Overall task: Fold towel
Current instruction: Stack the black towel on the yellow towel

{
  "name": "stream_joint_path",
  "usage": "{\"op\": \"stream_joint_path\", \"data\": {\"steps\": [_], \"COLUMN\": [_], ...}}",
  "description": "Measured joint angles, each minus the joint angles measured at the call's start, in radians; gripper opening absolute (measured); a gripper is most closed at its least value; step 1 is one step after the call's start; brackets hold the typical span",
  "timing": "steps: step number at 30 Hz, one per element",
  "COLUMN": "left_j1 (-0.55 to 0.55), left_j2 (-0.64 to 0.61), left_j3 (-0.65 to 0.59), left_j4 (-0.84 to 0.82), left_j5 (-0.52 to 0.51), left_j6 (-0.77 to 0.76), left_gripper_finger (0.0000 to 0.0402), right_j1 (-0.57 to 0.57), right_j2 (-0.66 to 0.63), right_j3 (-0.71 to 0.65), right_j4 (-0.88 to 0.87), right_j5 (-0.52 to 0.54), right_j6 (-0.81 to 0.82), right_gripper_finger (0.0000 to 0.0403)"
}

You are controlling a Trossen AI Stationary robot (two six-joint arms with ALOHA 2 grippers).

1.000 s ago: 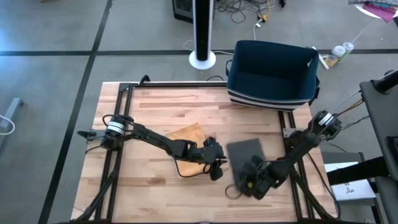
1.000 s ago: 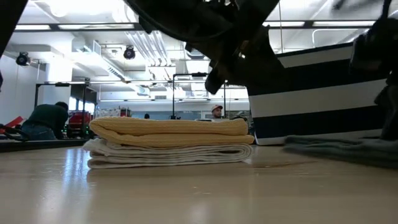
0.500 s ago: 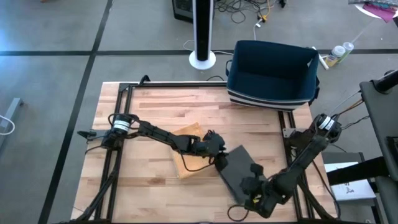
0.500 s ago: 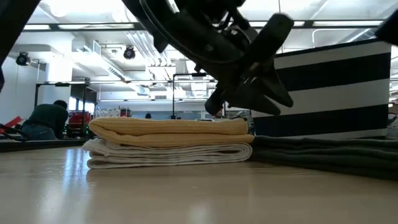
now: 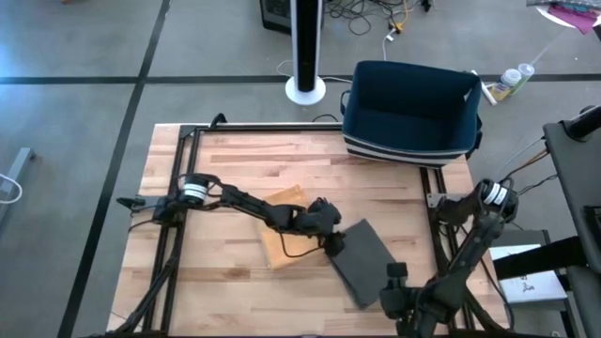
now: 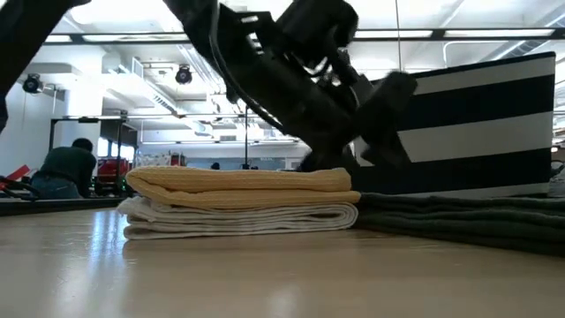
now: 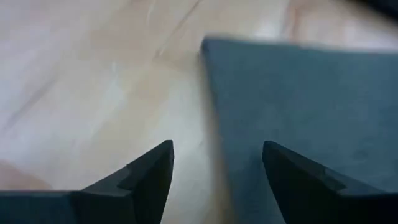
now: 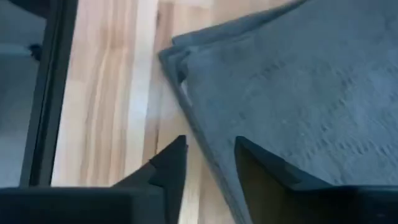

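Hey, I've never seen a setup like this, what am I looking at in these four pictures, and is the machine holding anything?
This is a robot with two dark arms at a wooden table, each ending in a two-finger gripper. One picture looks straight down from above, one looks level across the tabletop, and two come from cameras on the arms' wrists.

On the table lie a folded dark grey towel and, beside it, a stack with a yellow towel on a white one. A navy striped basket sits at the far edge.

The left gripper is open at a corner of the grey towel. The right gripper is open at another corner, near the table's front edge. Neither holds anything; the towel lies flat.
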Motion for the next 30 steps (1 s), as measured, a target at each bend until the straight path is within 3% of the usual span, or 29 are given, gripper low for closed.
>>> {"op": "stream_joint_path", "data": {"steps": [6,13,23,30], "left_j1": [0.014,0.016,0.012,-0.007], "left_j2": [0.04,0.1,0.167,0.167], "left_j3": [0.106,0.18,0.224,0.219], "left_j4": [-0.117,-0.181,-0.19,-0.197], "left_j5": [0.002,0.059,0.051,0.041], "left_j6": [-0.01,-0.034,-0.05,-0.035], "left_gripper_finger": [0.0236,0.0238,0.0215,0.0143], "right_j1": [-0.001,-0.004,-0.016,-0.021], "right_j2": [0.054,0.113,0.126,0.128], "right_j3": [-0.007,-0.013,-0.012,0.001], "right_j4": [0.002,-0.014,-0.02,-0.055], "right_j5": [-0.002,-0.011,0.014,0.053], "right_j6": [-0.034,-0.073,-0.073,-0.026], "right_gripper_finger": [0.02,0.0232,0.0224,0.022]}}
